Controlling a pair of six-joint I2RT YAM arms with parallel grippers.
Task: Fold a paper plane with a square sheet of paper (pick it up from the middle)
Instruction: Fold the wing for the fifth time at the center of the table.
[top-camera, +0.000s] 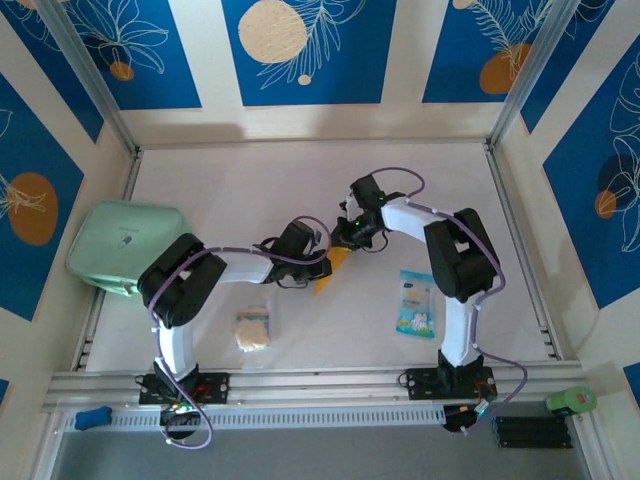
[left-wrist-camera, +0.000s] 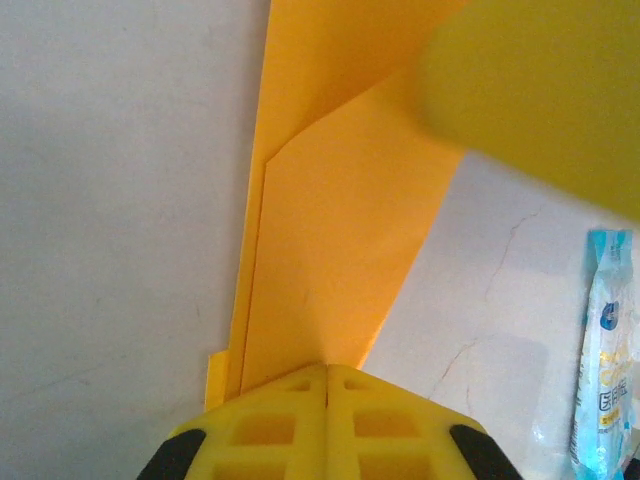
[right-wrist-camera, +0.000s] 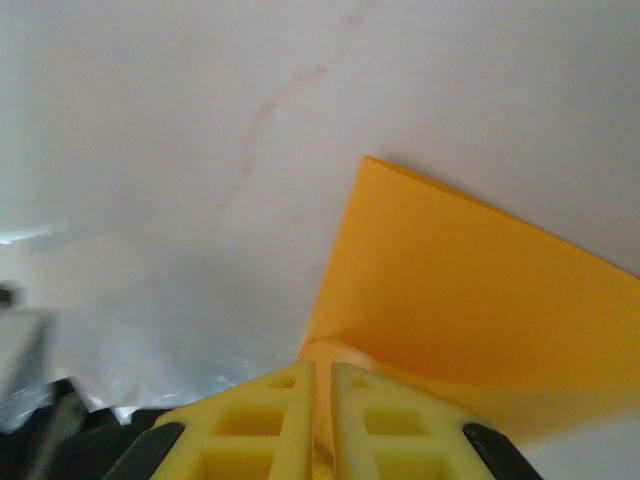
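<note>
Square sheet of paper (left-wrist-camera: 330, 260), partly folded, gripped by left claw (left-wrist-camera: 326, 372) only; uneven pulling could tear it or skew creases.

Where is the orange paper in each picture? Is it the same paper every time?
Top external: the orange paper is in the middle, where the two arms meet.
Left wrist: the orange paper runs up the centre, from the bottom to the top edge.
Right wrist: the orange paper is at the lower right, one corner pointing up.
Shared landmark: the white table lies behind it each time.
</note>
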